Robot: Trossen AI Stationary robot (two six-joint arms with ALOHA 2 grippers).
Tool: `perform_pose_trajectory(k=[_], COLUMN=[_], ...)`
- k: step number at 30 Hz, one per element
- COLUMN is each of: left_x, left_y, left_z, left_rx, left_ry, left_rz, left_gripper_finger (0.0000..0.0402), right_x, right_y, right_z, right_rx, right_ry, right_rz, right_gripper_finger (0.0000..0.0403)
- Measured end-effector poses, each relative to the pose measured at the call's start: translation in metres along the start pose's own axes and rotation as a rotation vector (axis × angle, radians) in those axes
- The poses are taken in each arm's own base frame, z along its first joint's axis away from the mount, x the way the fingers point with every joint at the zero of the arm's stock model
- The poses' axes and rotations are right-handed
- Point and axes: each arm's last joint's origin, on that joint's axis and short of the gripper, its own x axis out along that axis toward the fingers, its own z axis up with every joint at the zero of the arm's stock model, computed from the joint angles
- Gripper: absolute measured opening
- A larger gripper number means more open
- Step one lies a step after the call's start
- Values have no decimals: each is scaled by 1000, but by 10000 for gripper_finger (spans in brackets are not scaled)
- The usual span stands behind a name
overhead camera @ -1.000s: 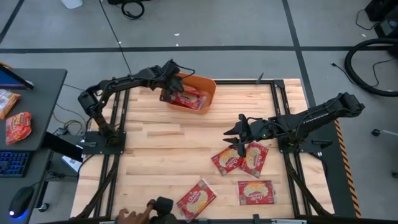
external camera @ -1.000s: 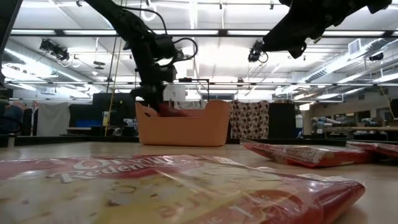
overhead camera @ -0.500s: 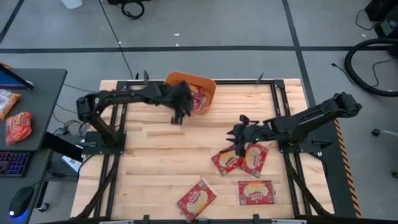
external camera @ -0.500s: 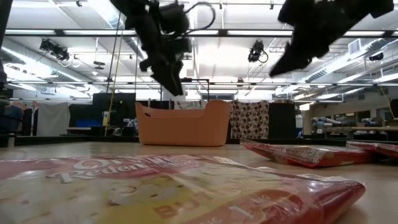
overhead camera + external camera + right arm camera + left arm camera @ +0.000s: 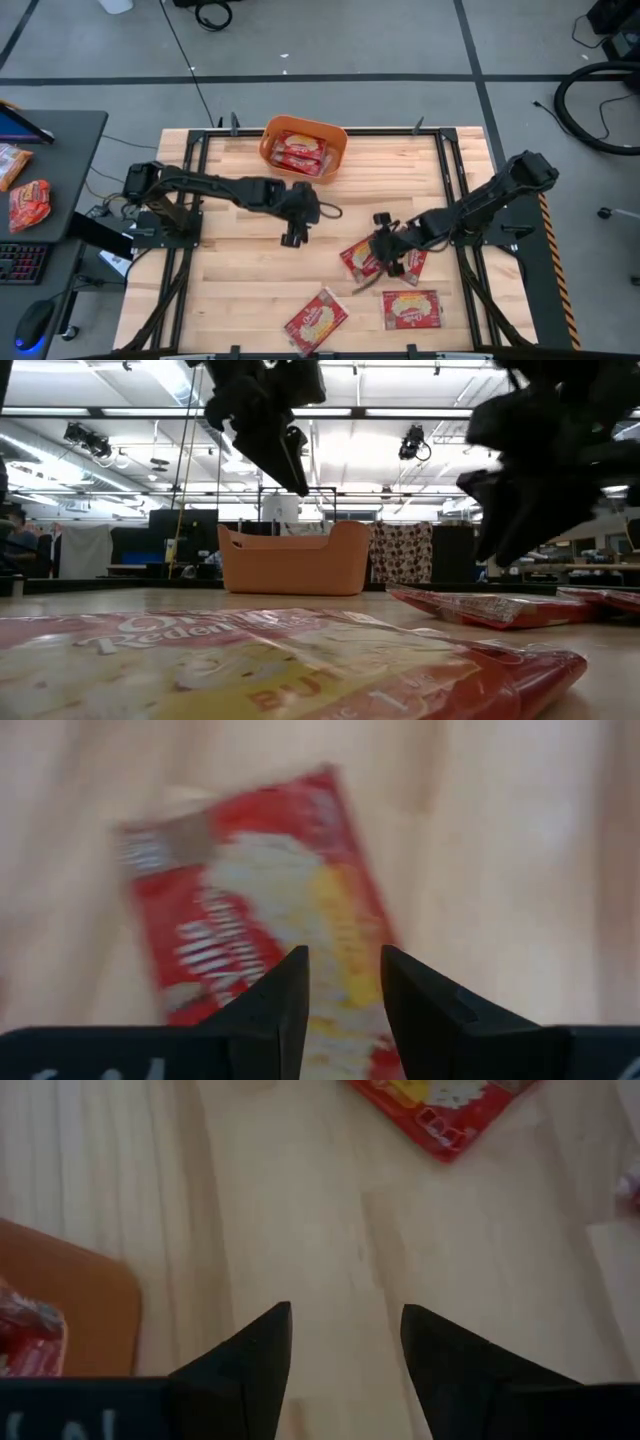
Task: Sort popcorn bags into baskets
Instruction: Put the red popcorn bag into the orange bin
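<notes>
The orange basket point(image 5: 335, 150) stands at the table's far edge with several red popcorn bags point(image 5: 300, 150) inside. More bags lie flat on the near right part of the table: two side by side point(image 5: 362, 258) point(image 5: 412, 262), one point(image 5: 412, 310) nearer, one point(image 5: 316, 320) at the near edge. My left gripper point(image 5: 293, 238) hangs open over bare wood mid-table point(image 5: 345, 1350). My right gripper point(image 5: 383, 262) is open, pointing down just over the left bag of the pair point(image 5: 260, 920); I cannot see it touching the bag.
A black frame point(image 5: 445, 170) runs around the tabletop. Bare wood spreads over the table's left half and middle. In the low view a bag point(image 5: 250, 670) fills the foreground near the camera. A desk with snack packets point(image 5: 28, 205) stands left of the table.
My left gripper let a bag go into the basket, then swung away from it toward the table's near edge, out to mid-table. My right gripper dropped and moved toward the near edge, onto the pair of bags. A hand at the near edge has gone from view.
</notes>
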Motion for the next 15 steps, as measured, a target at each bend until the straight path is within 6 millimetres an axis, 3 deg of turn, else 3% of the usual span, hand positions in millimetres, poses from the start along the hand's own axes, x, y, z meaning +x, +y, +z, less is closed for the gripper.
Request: perform_pose_trajectory(k=[8,15], left_x=[-3,-4], left_y=[-24,-35], left_z=[4,5], left_rx=[-72,-92], left_ry=[2,-2], left_rz=[-10,-17], left_gripper_finger=[192,192], right_x=[12,23], right_y=[49,66], right_z=[-2,-3], right_rx=[-214,-261], right_ry=[-48,-23], right_rz=[97,6], right_gripper_finger=[133,158])
